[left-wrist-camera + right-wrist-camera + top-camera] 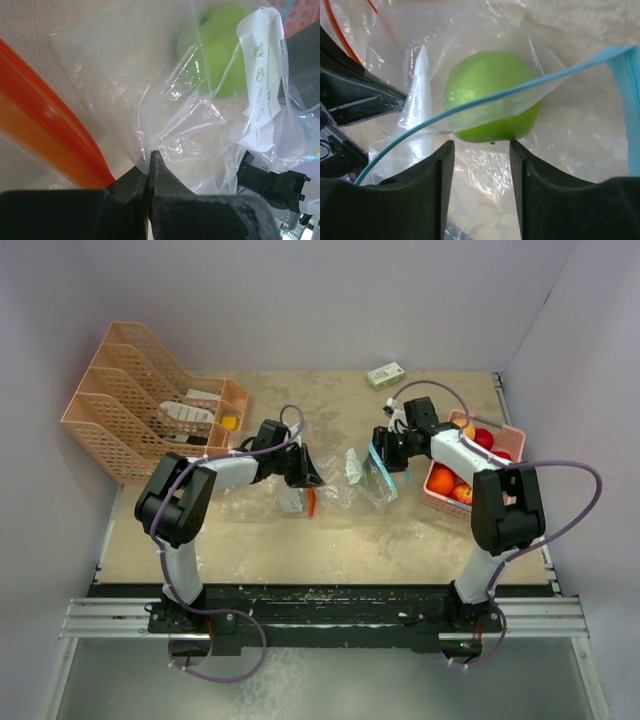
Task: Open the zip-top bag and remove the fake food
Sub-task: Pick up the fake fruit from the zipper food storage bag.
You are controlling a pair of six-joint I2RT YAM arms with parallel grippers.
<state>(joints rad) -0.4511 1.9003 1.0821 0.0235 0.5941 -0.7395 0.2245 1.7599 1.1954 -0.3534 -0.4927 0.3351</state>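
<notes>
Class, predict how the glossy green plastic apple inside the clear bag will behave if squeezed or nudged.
The round, glossy green plastic apple will probably roll or squirt out of a pinch, more so through the slick, crinkled clear zip-top bag. Its smooth, unwrinkled shape suggests it is rigid and unlikely to dent.
</notes>
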